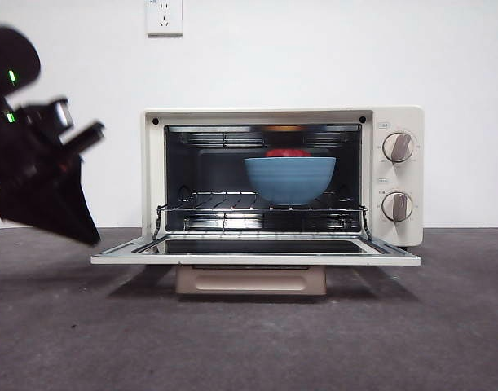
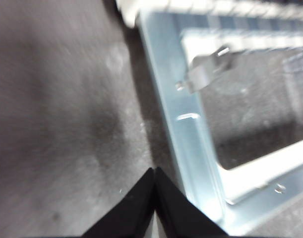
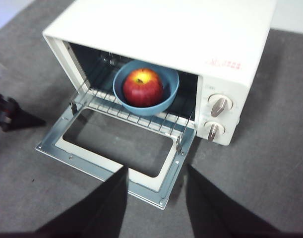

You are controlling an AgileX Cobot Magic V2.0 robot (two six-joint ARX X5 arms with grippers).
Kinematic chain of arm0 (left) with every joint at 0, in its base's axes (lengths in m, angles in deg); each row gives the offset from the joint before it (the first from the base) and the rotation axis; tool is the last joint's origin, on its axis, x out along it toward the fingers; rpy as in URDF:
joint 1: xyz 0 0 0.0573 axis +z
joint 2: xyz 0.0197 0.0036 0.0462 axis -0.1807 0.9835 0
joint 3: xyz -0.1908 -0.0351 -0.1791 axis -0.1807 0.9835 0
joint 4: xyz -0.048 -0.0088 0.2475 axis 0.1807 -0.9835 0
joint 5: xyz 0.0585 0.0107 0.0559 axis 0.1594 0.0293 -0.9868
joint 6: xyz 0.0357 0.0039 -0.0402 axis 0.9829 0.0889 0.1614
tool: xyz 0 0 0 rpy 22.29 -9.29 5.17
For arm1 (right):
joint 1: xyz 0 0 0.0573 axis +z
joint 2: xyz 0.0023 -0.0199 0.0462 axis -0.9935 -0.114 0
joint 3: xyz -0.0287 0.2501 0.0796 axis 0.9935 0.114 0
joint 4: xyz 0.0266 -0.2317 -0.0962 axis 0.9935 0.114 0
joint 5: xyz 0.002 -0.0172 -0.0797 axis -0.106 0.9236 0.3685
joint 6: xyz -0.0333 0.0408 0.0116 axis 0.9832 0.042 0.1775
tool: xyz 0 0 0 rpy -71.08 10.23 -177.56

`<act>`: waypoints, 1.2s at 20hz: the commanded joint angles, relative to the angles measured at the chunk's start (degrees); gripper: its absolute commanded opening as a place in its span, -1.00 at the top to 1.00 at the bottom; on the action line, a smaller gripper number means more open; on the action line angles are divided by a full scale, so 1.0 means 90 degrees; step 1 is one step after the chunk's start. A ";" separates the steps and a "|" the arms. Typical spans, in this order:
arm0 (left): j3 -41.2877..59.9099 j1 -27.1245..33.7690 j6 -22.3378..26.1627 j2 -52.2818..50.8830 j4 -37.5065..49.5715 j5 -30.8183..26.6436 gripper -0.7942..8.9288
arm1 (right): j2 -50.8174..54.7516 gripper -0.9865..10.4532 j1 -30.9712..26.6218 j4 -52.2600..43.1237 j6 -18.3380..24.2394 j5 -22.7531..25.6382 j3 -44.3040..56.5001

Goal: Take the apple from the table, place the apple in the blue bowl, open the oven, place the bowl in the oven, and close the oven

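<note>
Front: blue bowl [image 1: 290, 180] on oven [image 1: 283, 186] rack, apple [image 1: 288, 152] inside, door down; only closing left for you.

Left wrist: left gripper [image 2: 154, 198] pinched shut, empty, beside door edge.

Right wrist: right gripper [image 3: 156, 198] partly open, empty, bowl at 12 o'clock.

Left end effector [image 2: 154, 171] closed, right end effector [image 3: 156, 171] parted.

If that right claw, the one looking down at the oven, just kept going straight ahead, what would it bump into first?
Probably the oven's open door: the right gripper, jaws open, hangs above its front edge. Depth is hard to judge.
</note>
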 commanded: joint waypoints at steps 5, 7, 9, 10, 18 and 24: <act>-0.0029 -0.0087 -0.0376 0.1022 0.0712 0.0432 0.82 | 0.0223 0.52 0.0049 0.0146 0.0024 0.0002 -0.0112; -0.0027 -0.0124 -0.0469 0.1173 0.0882 0.0772 0.82 | 0.0262 0.52 0.0046 0.0265 0.0027 0.0007 -0.0112; -0.0029 -0.0146 -0.0578 0.1226 0.1044 0.1090 0.82 | 0.0262 0.52 0.0046 0.0267 0.0027 0.0005 -0.0112; -0.0029 -0.0146 -0.0629 0.1229 0.1129 0.1345 0.82 | 0.0262 0.52 0.0046 0.0265 0.0027 0.0007 -0.0112; -0.0044 0.0066 -0.1902 0.1226 0.2739 0.2314 0.82 | 0.0262 0.52 0.0046 0.0270 -0.0039 0.0005 -0.0112; -0.0095 0.0226 -0.3058 0.1226 0.4860 0.2142 0.82 | 0.0265 0.52 0.0049 0.0272 -0.0068 0.0000 -0.0112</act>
